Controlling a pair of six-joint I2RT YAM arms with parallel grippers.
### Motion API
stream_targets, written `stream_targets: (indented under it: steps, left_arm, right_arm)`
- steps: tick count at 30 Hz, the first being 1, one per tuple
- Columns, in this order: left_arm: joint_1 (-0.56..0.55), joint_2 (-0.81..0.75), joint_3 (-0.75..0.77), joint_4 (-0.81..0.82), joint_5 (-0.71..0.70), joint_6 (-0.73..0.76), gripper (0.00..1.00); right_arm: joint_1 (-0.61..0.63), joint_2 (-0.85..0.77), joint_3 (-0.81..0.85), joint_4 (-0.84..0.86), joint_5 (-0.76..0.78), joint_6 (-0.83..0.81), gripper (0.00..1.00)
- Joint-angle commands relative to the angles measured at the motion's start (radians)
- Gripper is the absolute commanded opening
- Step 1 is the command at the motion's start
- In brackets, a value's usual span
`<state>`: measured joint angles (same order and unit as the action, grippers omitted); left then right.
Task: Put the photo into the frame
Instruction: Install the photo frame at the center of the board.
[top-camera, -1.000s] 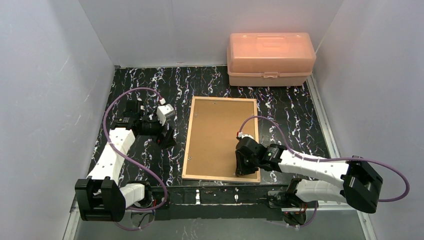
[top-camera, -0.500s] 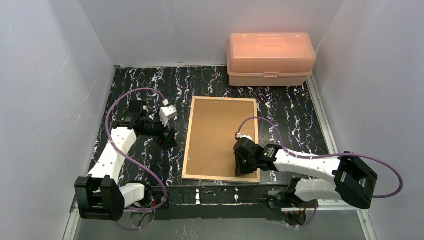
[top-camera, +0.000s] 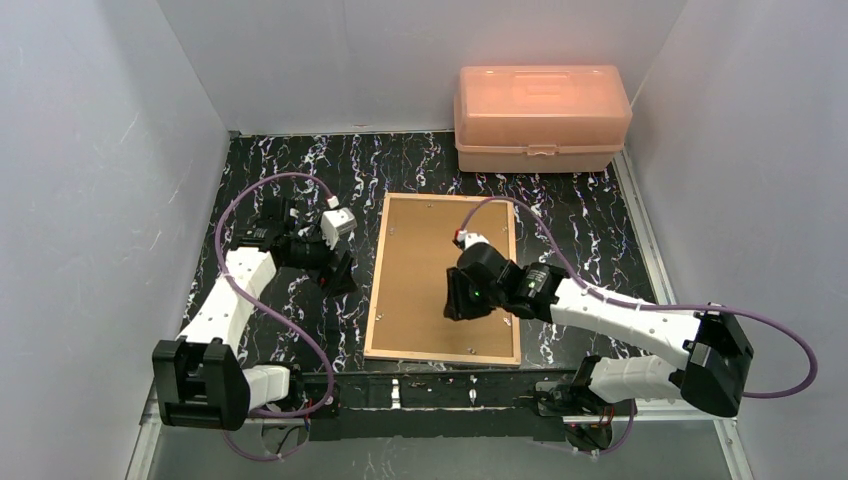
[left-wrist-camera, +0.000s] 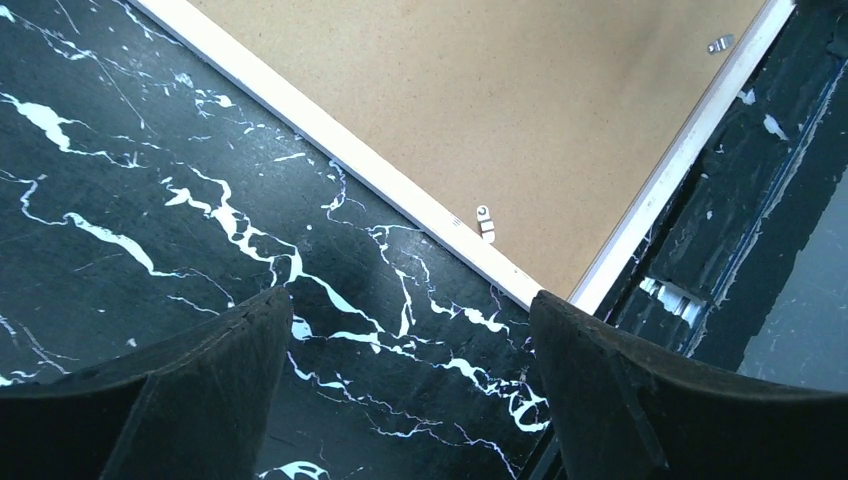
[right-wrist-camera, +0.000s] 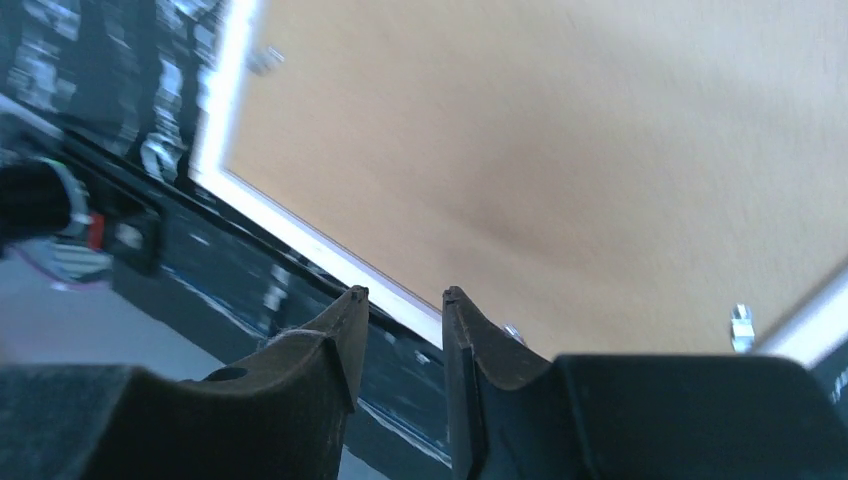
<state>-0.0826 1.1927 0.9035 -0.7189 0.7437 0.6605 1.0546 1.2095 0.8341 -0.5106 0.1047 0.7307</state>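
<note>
Brown board (top-camera: 430, 270) fills one frame (left-wrist-camera: 350, 160), one peach box (top-camera: 541, 118), left gripper (left-wrist-camera: 410, 300) released, right gripper (right-wrist-camera: 400, 292) barely parted

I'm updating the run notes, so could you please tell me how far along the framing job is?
Done, apparently: the backing board sits inside the face-down frame; the photo is out of sight, presumably beneath. In hand: nothing; the right gripper hovers over the board, the left gripper open beside the frame. Left: perhaps securing the clips.
</note>
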Motion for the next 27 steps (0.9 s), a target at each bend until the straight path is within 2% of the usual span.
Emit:
stream_targets:
  steps: [1,9,14,17,20,23,26,27]
  left_arm:
    - [-0.005,0.039,0.021,-0.026,0.037,-0.022,0.84]
    - [-0.006,0.037,-0.126,0.026,0.008,0.200,0.74]
    - [-0.020,0.047,-0.195,0.050,0.023,0.304,0.70]
    - [-0.048,0.032,-0.217,0.045,0.010,0.396,0.64]
    - [-0.090,0.014,-0.250,0.046,-0.047,0.527,0.61]
    - [-0.119,-0.008,-0.284,0.085,-0.094,0.590,0.60]
    - [-0.134,0.014,-0.291,0.110,-0.120,0.603,0.58]
    - [-0.138,0.025,-0.291,0.119,-0.126,0.602,0.57]
  right_arm:
    - [-0.006,0.058,0.103,0.093,0.001,-0.051,0.41]
    - [-0.005,0.261,0.071,0.491,-0.120,0.056,0.21]
    - [0.003,0.371,0.014,0.725,-0.140,0.200,0.01]
    - [0.007,0.386,-0.001,0.718,-0.075,0.194,0.01]
    - [-0.005,0.354,0.001,0.613,0.010,0.155,0.01]
    - [-0.047,0.220,-0.011,0.462,0.117,0.112,0.01]
    - [-0.157,0.072,-0.050,0.303,0.183,0.097,0.03]
    - [-0.201,0.015,-0.070,0.255,0.210,0.090,0.11]
